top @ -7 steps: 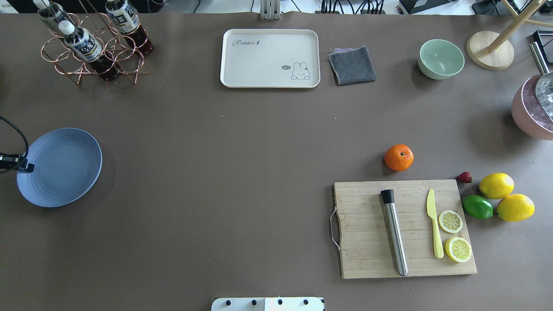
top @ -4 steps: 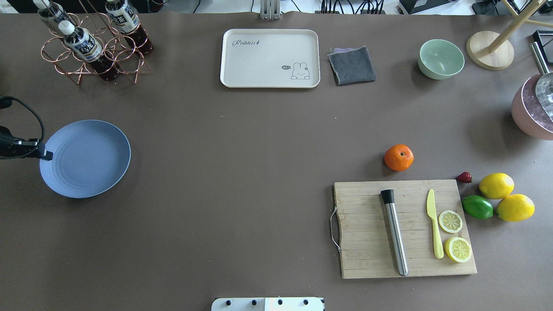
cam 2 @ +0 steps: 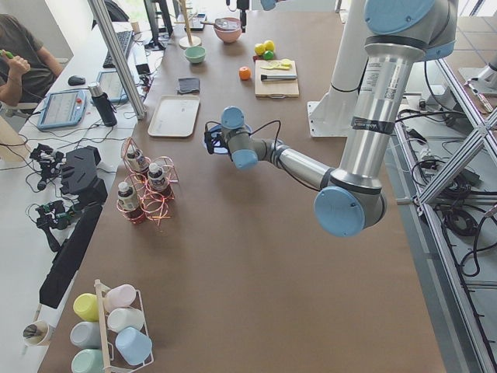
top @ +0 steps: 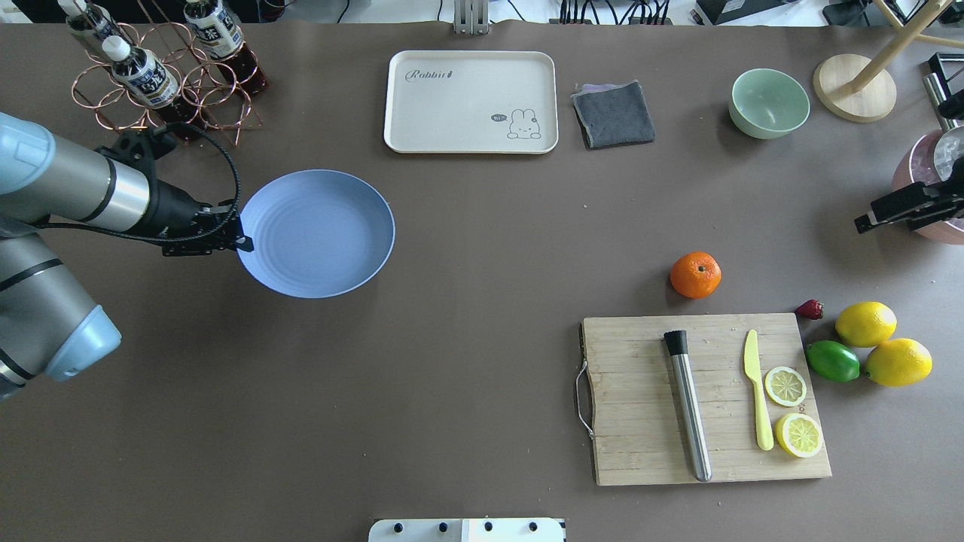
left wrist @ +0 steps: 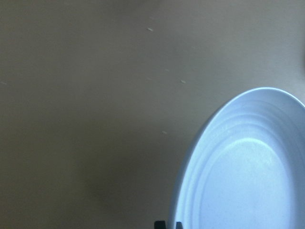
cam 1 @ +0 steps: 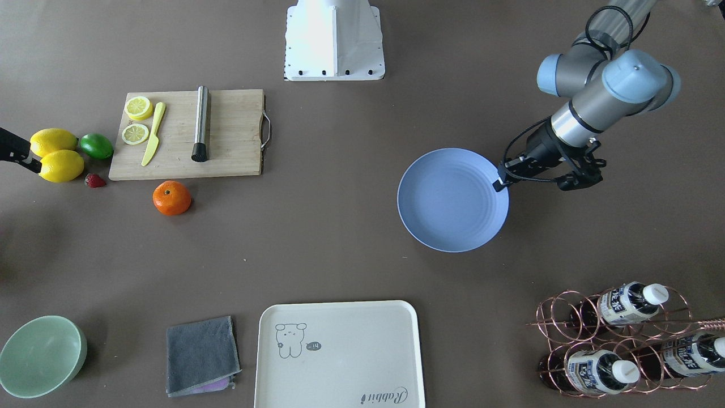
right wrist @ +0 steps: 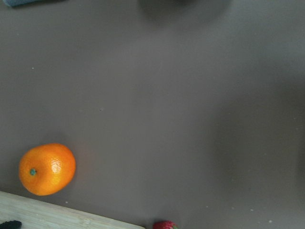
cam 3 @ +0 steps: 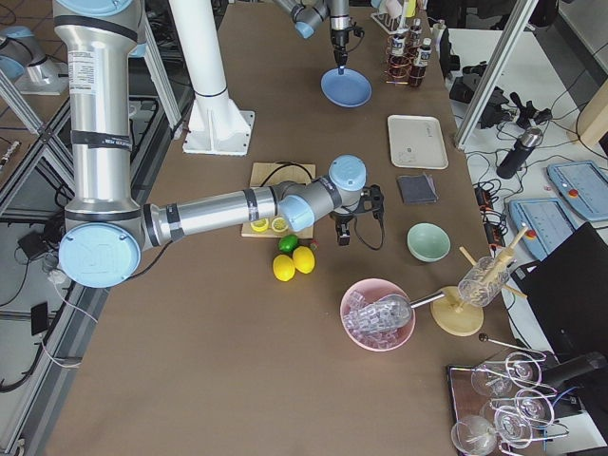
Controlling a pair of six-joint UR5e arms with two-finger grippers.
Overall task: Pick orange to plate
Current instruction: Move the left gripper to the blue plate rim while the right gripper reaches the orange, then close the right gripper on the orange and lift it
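The orange (top: 695, 274) lies on the brown table just beyond the cutting board (top: 640, 452), and shows again as the orange (cam 1: 171, 198) and the orange (right wrist: 46, 169). My left gripper (top: 242, 242) is shut on the left rim of the periwinkle plate (top: 316, 233) and holds it a little off the table, left of centre. From across the table the same plate (cam 1: 453, 199) and left gripper (cam 1: 499, 184) show. My right gripper (top: 866, 220) hangs open at the right edge, well to the right of the orange, above the table.
On the board lie a steel muddler (top: 687, 406), a yellow knife and two lemon halves. Two lemons (top: 866, 324), a lime (top: 832, 360) and a strawberry sit right of it. At the back stand a cream tray (top: 471, 102), grey cloth, mint bowl (top: 768, 102) and bottle rack (top: 162, 83).
My left arm has carried the plate from the far left edge rightwards and further back. My right gripper has come into view at the right edge. The orange has not moved.
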